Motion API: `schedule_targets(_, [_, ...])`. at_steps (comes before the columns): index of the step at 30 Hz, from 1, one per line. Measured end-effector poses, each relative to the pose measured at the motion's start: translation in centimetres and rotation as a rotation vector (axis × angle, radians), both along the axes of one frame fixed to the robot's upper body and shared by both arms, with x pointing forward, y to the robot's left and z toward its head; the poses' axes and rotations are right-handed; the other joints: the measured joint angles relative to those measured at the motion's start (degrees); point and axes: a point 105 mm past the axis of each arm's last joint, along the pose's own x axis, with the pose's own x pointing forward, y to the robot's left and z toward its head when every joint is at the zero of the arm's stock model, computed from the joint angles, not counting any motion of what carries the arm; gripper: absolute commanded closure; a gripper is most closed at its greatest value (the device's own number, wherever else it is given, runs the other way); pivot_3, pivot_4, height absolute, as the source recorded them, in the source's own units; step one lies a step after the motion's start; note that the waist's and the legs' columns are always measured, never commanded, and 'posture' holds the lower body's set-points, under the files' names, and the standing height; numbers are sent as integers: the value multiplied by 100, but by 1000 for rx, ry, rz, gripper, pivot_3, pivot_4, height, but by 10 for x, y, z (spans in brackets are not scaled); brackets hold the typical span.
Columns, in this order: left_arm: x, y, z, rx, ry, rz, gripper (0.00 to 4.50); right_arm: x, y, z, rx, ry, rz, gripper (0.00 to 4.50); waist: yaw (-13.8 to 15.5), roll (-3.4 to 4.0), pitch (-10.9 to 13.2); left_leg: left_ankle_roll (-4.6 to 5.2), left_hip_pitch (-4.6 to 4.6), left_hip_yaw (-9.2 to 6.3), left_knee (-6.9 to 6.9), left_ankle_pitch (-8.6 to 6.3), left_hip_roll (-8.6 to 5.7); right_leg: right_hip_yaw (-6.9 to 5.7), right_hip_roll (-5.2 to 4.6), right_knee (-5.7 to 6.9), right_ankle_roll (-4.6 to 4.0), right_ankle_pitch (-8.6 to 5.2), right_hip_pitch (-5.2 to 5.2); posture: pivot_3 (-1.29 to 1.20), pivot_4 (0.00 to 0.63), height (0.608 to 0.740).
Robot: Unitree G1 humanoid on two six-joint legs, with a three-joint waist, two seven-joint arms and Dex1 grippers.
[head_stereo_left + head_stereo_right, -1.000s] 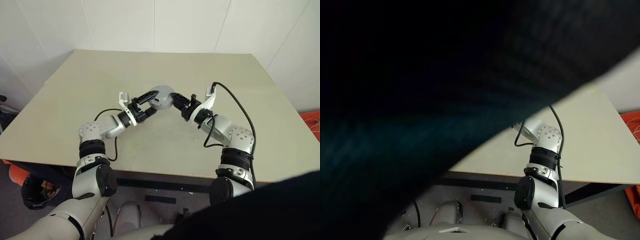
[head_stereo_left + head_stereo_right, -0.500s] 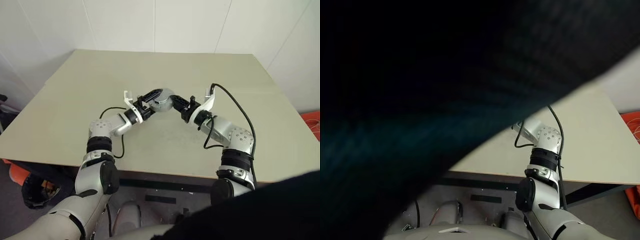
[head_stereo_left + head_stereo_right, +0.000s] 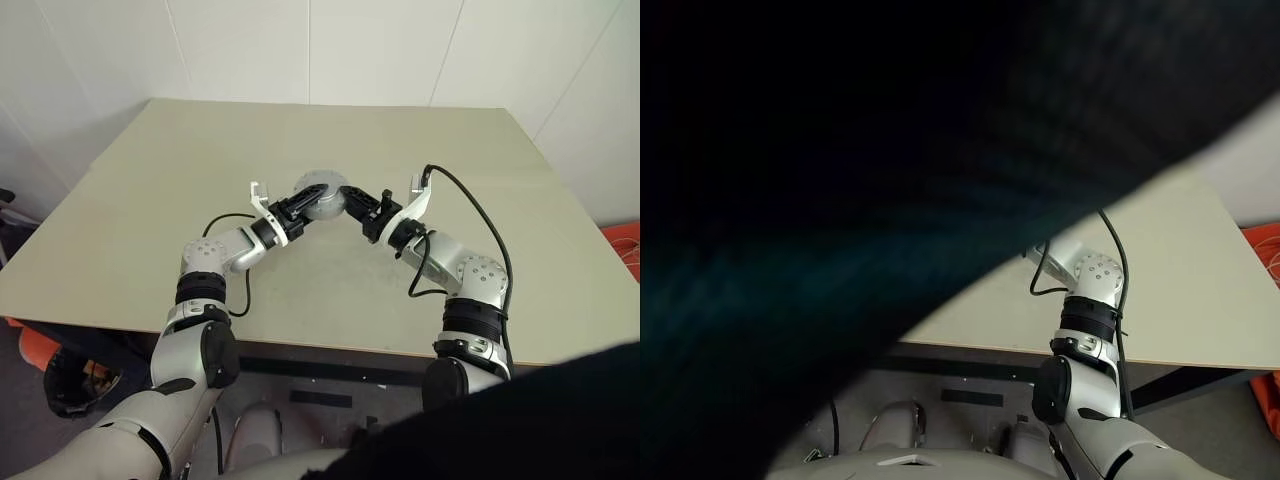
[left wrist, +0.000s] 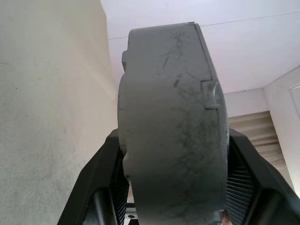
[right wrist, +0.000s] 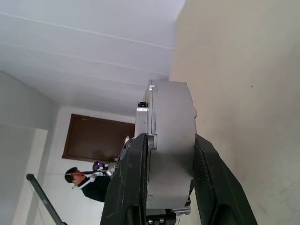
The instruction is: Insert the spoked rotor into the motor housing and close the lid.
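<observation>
The motor housing [image 3: 322, 193], lid seemingly on, is held flat just above the middle of the worktop [image 3: 150, 200]. The right pincer [image 3: 352, 203] clamps its flat faces; the left pincer [image 3: 304, 205] clamps them too. Judged step: closing the lid. Next, squeeze evenly, keeping the halves aligned

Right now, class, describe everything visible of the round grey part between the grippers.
The housing is a thick, dull grey metal-looking drum. Its rim is scuffed with dark scratches and has a seam and a small notch. It lies flat over the table, with the left gripper and right gripper pinching its flat faces.
</observation>
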Motion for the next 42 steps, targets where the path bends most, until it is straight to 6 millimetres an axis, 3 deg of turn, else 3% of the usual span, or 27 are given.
schedule_targets(16, [1,-1,0,-6,-1,10,2307,1,0,1,-5,-5,-6,3382,0,0,0,0,-1,0,3,0,0,0,0,1,0,0,0,0,0,740])
schedule_targets(17, [1,-1,0,-6,-1,10,2307,1,0,1,-9,-6,-5,2646,1,0,0,0,-1,0,4,0,0,0,0,1,0,0,1,0,0,740])
schedule_targets(22, [2,0,-4,29,8,15,2307,0,0,-4,-98,-15,-3,1054,1,0,0,0,-1,-1,5,0,0,0,1,1,0,0,1,0,0,740])
schedule_targets(28, [1,-1,-6,31,14,12,2307,1,2,-7,-166,-34,-22,1054,0,0,0,1,-1,-1,5,0,0,0,0,1,0,0,2,0,0,740])
schedule_targets(36, [1,8,-6,49,-10,42,2307,13,-24,-4,-165,-52,-180,1054,-2,-1,1,1,-3,-2,8,0,0,0,0,2,1,1,1,0,0,740])
schedule_targets(42, [12,42,4,131,-99,201,2307,14,-31,-2,-157,-61,-202,1054,-17,-1,0,1,-1,-2,8,0,1,-1,2,5,1,1,-1,0,0,740])
